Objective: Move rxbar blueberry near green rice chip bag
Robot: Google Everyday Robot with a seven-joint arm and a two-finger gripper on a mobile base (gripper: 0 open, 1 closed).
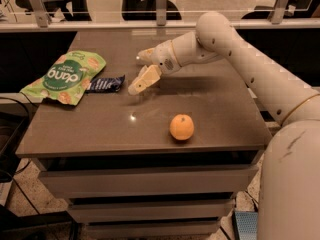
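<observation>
Navy rxbar blueberry point(105, 84) lies flat against green rice chip bag point(65, 76); pincer point(139, 70) nearby.

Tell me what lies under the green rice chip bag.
The brown table shows around the green rice chip bag; anything beneath is covered. The rxbar blueberry lies beside it, the open pincer right of that.

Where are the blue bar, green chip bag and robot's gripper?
rxbar blueberry point(105, 84), camera view, wrapper's middle.
green rice chip bag point(66, 76), camera view, logo circle.
gripper point(141, 70), camera view, between open jaws, just right of the bar.
</observation>
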